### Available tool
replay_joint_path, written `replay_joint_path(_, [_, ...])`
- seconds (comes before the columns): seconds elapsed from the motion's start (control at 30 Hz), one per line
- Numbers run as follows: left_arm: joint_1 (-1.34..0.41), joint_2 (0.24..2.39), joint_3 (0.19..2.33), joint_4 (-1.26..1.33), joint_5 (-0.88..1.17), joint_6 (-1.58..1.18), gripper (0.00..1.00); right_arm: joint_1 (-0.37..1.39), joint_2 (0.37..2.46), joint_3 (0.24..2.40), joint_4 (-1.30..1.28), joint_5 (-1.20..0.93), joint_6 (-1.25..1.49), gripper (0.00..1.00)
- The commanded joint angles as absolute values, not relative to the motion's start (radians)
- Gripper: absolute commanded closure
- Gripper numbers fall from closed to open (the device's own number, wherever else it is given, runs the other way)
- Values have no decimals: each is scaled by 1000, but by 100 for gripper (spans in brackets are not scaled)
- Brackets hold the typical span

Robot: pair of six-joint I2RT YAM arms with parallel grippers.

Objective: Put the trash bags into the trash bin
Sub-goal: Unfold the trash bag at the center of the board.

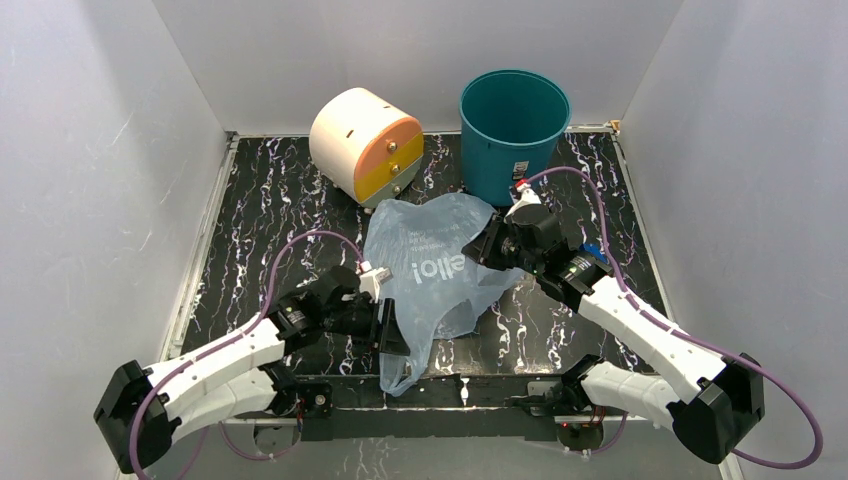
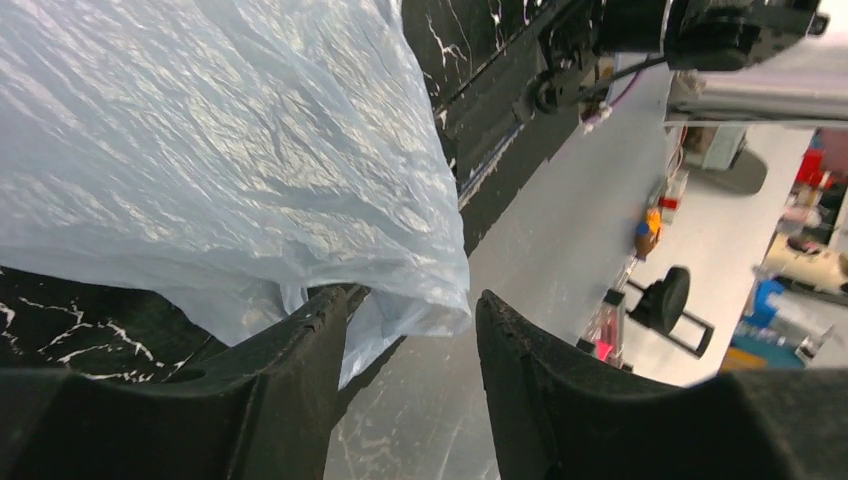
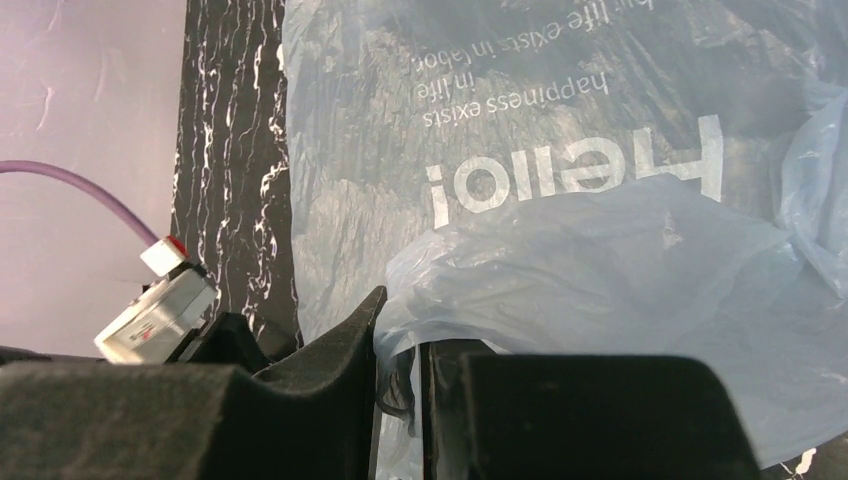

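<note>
The pale blue trash bag (image 1: 430, 265) lies spread in the middle of the black marble table, white "Hello" lettering up, one end hanging over the near edge. The teal trash bin (image 1: 513, 130) stands upright at the back, right of centre, its mouth open and no bag in it. My right gripper (image 1: 490, 245) is at the bag's right edge; in the right wrist view it (image 3: 398, 340) is shut on a fold of the bag (image 3: 560, 260). My left gripper (image 1: 385, 325) is at the bag's near left edge; in the left wrist view it (image 2: 415, 310) is open, the bag's corner (image 2: 300, 200) drooping between its tips.
A cream and orange drum-shaped box (image 1: 365, 145) stands at the back, left of the bin. A small dark blue object (image 1: 592, 250) lies beside my right arm. White walls enclose the table (image 1: 270, 200) on three sides. The table's near edge runs just in front of my left gripper.
</note>
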State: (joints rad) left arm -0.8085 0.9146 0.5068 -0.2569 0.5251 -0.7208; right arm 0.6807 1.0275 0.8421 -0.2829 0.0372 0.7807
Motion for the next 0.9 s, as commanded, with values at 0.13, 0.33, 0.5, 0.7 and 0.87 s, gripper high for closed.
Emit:
replay_joint_path(0.13, [-856,890,411,60,424,-958,39,678,1019,853,-212,6,799,75])
replay_joint_path(0.33, [-864,887,399,13,403,-978,27,679,1032,848,-201,-43,802,74])
replay_joint_path(0.5, [-867,851,413,-123,412,-963,26,678,1037,849,-192,-49,799,73])
replay_joint_path(0.7, [-875,845,414,-146,410,-970,26,678,1056,856,-182,-61,799,73])
replay_joint_path(0.87, [-874,936,391,52,331,-1013,24,678,1074,861,-166,-82,800,73])
